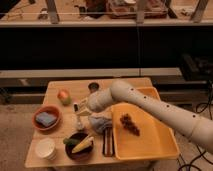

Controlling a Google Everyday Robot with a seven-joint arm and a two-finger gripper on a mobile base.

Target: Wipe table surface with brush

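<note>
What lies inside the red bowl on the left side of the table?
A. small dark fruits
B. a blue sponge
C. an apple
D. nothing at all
B: the red bowl holds a blue sponge. The apple sits on the table apart from the bowl, and the gripper is over the table to the bowl's right, not in it.
</note>
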